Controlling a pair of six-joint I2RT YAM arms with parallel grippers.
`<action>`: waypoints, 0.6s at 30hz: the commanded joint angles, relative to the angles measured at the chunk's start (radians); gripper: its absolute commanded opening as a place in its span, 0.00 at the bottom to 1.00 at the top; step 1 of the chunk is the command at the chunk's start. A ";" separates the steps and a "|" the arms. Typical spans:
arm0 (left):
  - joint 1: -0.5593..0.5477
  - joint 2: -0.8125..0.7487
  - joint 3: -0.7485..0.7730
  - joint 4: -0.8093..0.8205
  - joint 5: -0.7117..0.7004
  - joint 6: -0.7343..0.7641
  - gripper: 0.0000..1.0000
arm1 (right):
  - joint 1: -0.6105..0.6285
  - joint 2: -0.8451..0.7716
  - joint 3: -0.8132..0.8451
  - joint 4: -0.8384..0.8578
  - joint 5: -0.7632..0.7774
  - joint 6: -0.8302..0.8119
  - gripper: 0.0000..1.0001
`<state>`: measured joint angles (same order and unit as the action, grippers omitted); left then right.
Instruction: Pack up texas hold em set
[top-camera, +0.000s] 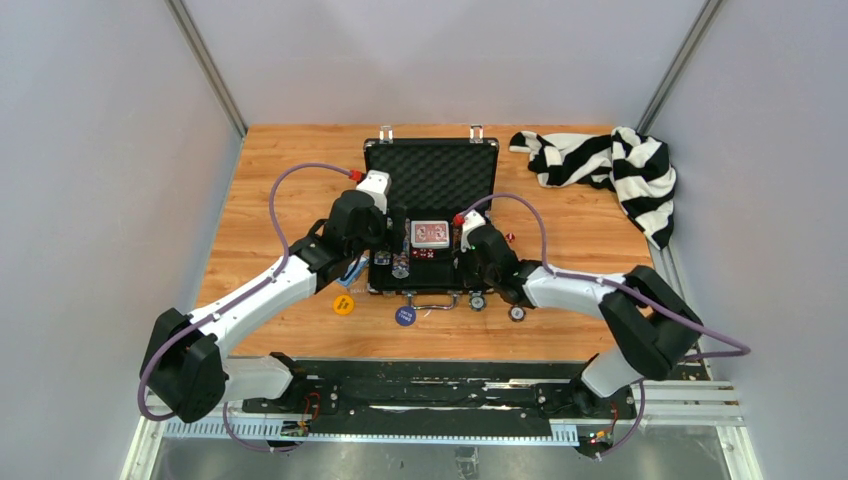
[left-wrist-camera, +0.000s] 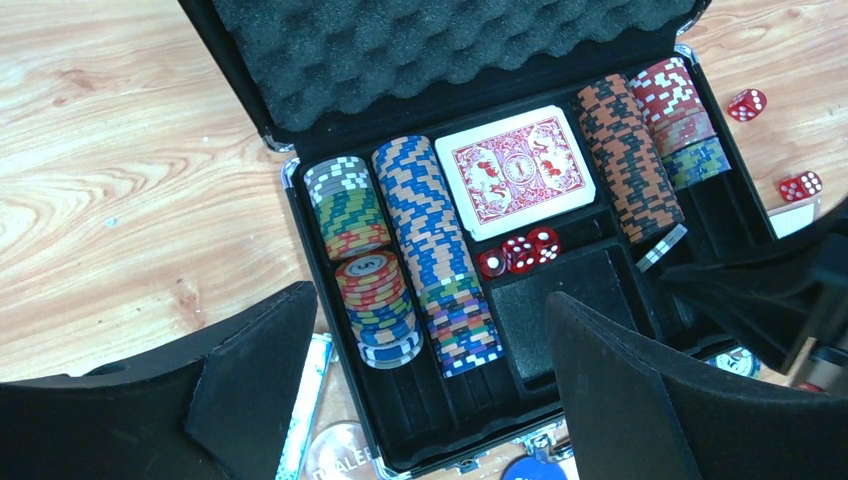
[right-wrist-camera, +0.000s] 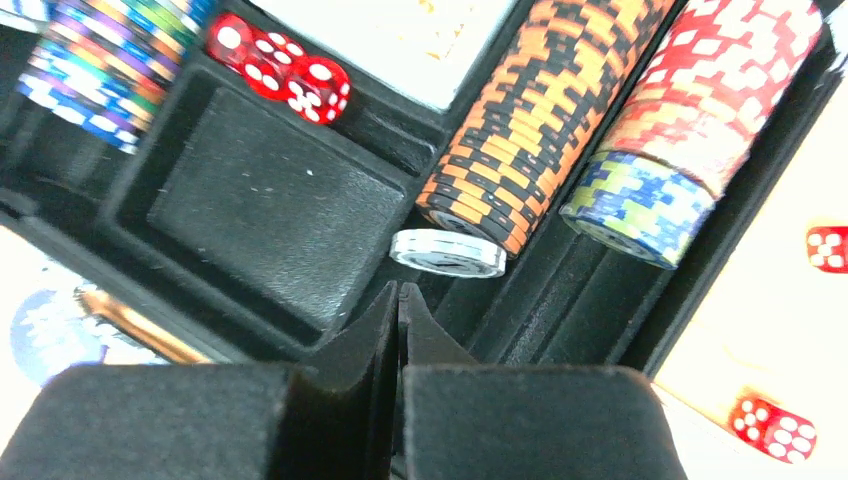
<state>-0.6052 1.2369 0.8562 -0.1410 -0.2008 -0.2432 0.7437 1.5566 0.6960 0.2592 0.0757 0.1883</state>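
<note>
Black rectangular foam-lined briefcase lies open mid-desk, lid at the far side. Inside are multicoloured poker chip rows, a red-backed card deck and three red dice. Left pincer spread wide above near-left chips. Right pincer closed, fingers pressed together, just near a white chip. Loose red die on wooden desk, right of case.

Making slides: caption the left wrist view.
Open left end effector over the case holding chips, a card deck and three dice; two dice outside.
</note>
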 joint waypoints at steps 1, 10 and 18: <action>-0.002 -0.009 -0.008 0.032 0.011 -0.002 0.89 | -0.009 -0.127 -0.010 -0.041 -0.042 0.006 0.01; -0.002 -0.011 -0.019 0.047 0.029 -0.027 0.89 | -0.004 -0.390 -0.088 -0.168 -0.050 0.023 0.26; -0.002 -0.010 -0.051 0.085 0.061 -0.109 0.92 | 0.175 -0.563 -0.266 -0.282 0.190 0.142 0.67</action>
<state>-0.6052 1.2369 0.8253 -0.1043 -0.1570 -0.2974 0.8478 1.0294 0.5205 0.0509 0.1261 0.2356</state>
